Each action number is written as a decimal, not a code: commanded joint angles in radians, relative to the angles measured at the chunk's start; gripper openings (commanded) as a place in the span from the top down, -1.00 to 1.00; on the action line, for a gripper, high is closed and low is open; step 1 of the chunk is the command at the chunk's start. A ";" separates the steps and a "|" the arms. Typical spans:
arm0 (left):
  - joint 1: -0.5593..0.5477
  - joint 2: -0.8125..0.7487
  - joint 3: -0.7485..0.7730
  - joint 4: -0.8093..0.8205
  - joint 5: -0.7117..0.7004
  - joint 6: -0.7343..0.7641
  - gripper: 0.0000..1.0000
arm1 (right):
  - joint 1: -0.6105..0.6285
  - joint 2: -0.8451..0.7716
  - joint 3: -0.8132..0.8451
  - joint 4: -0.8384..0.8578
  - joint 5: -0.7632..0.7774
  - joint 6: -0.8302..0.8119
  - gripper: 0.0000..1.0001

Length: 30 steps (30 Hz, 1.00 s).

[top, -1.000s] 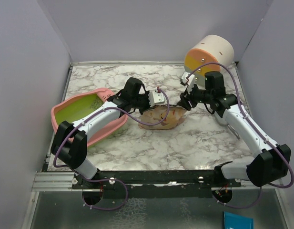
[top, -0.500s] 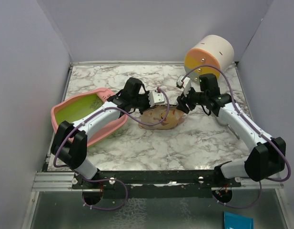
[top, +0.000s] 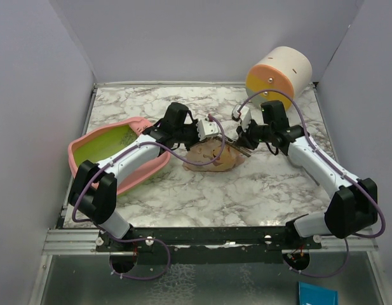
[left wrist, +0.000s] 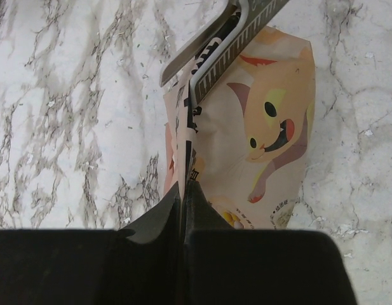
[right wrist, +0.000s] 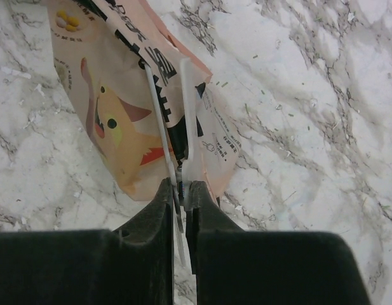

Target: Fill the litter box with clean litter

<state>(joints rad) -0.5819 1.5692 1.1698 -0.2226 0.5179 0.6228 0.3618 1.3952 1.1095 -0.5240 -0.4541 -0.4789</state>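
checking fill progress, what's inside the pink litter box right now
In the litter box only its yellow-green floor shows, with no clean litter apparent. The left arm covers its near-right part, so what lies there cannot be seen.

Pink litter box (top: 104, 145) lies left, tan litter pouch (top: 213, 158) centre.

1. Bright, even light falls from above; the marble tabletop (top: 259, 190) carries only soft, faint shadows under the arms.
2. In the wrist views the left pincer (left wrist: 183, 190) and right pincer (right wrist: 178, 185) are near-black and slightly soft, while the pouch (left wrist: 272, 127) print is sharp.
3. The metal scoop (left wrist: 205, 43) shows a pale sheen.
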 commanded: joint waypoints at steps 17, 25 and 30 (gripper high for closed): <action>0.004 -0.034 0.013 0.151 0.031 -0.033 1.00 | -0.001 -0.132 0.154 0.171 0.468 0.228 0.98; 0.003 -0.078 -0.020 0.235 -0.009 -0.091 1.00 | -0.051 0.270 0.386 0.133 0.474 0.377 0.97; 0.004 -0.106 -0.057 0.280 -0.024 -0.102 1.00 | -0.075 0.476 0.496 0.145 0.399 0.433 0.97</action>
<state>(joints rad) -0.5762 1.5417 1.1072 -0.1242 0.4976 0.5419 0.3065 1.7515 1.5204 -0.3695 -0.0166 -0.1299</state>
